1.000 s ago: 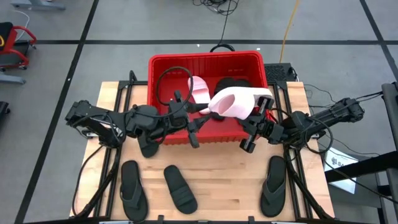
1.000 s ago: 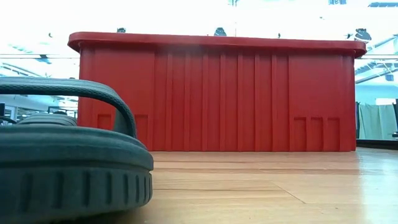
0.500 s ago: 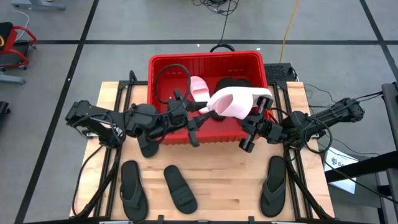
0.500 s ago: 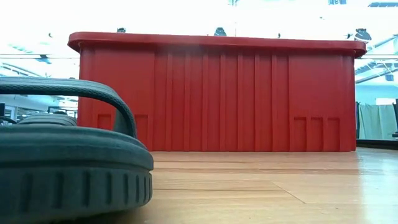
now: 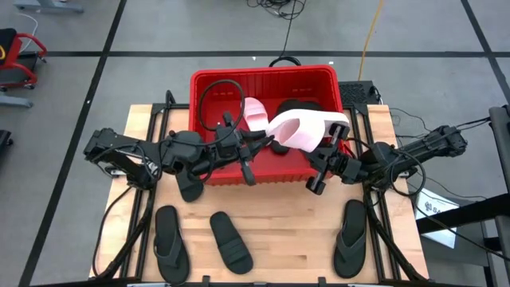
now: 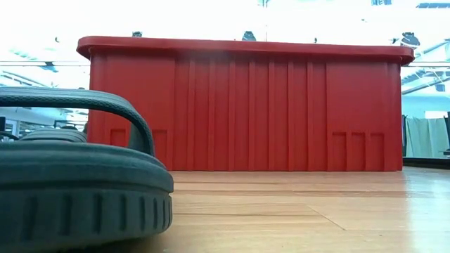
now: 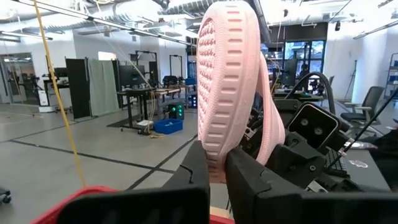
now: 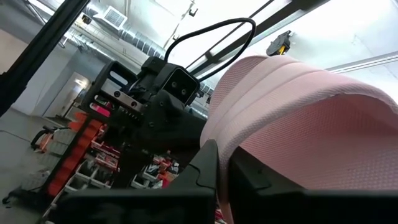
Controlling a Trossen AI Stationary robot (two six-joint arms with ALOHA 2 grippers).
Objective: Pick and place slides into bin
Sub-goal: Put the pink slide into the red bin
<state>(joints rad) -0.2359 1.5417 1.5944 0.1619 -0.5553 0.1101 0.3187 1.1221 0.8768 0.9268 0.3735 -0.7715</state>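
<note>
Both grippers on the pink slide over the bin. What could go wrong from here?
1. Left gripper and right gripper both pinch the same pink slide; if they pull apart it may tear free or twist.
2. It hangs near the red bin right rim, so a release could catch it there.
3. The arms sit close over the bin and could collide.

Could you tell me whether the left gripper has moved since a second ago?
Hardly. In the high view the left gripper has stayed almost in place but closed on the pink slide that the right gripper holds.
</note>
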